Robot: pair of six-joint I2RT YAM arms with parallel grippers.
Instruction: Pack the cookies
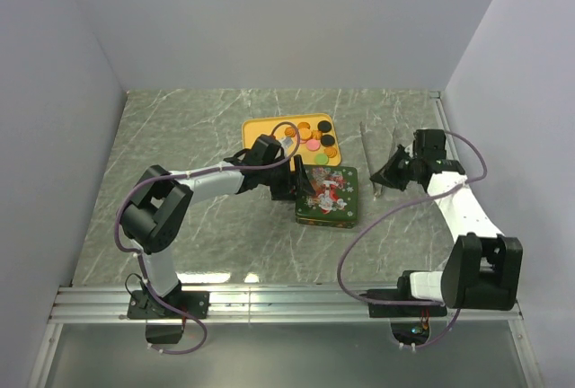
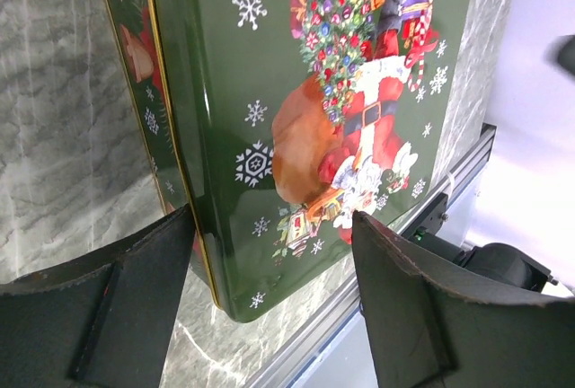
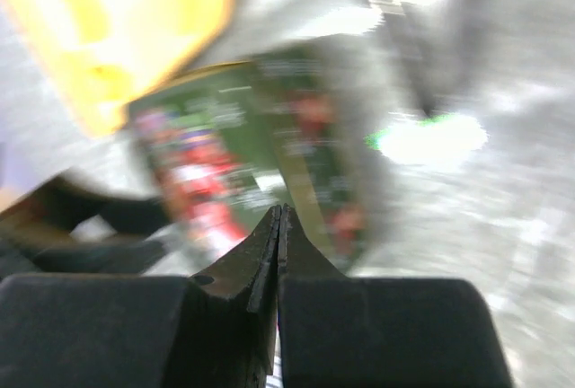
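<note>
The cookies [image 1: 316,139], small orange, black, pink and green rounds, lie on a yellow tray [image 1: 265,129] at the back middle. A green Christmas tin [image 1: 331,198] with a Santa lid [image 2: 350,74] sits in front of the tray, lid on. My left gripper [image 1: 301,183] is open at the tin's left edge. In the left wrist view [image 2: 269,271] one finger [image 2: 135,298] is beside the tin's side wall and the other [image 2: 422,307] over the lid. My right gripper [image 1: 384,173] is shut and empty to the right of the tin. The right wrist view [image 3: 280,217] is blurred and shows the tin [image 3: 243,163] and tray [image 3: 117,29].
A thin dark strip [image 1: 367,150] lies on the marble table [image 1: 180,136] between the tray and the right arm. White walls close in the left, back and right. A metal rail [image 1: 287,303] runs along the near edge.
</note>
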